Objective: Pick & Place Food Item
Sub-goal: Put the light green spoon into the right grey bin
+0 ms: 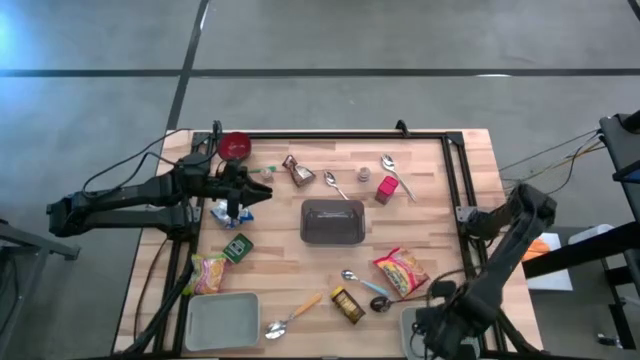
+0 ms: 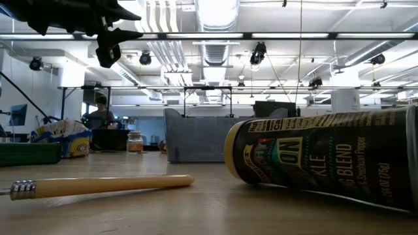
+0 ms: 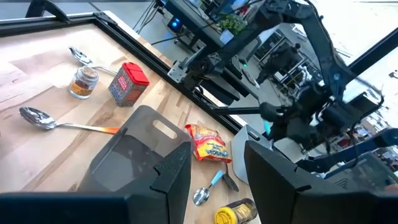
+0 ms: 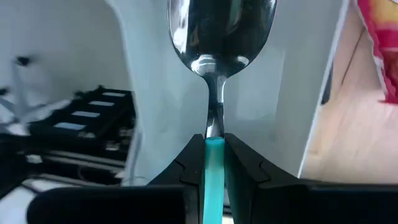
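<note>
My right gripper (image 4: 214, 146) is shut on a metal spoon (image 4: 221, 31) with a teal handle, above a pale tray (image 1: 408, 322) at the table's near right corner. In the high view the right arm covers that gripper (image 1: 437, 322). My left gripper (image 3: 217, 168) is open and holds nothing. It hovers over the table's left part (image 1: 262, 192), pointing toward the right. A red and yellow food packet (image 1: 400, 272) lies flat on the table near the right. A dark grey container (image 1: 333, 222) stands at the centre. My right gripper pinches the spoon's teal handle (image 4: 213, 155) between its two fingers, close to where the metal neck begins. The spoon lies along the fingers, its bowl (image 4: 221, 37) pointing away past the fingertips. It is lifted clear over the pale tray.
A green and pink packet (image 1: 210, 272) and a grey tray (image 1: 222, 320) are at the near left. A red bowl (image 1: 235, 146), a red tin (image 1: 387, 189), a small jar (image 1: 365, 174), several spoons and a lying spice jar (image 1: 347, 305) are scattered around. A black frame (image 1: 455, 170) edges the table.
</note>
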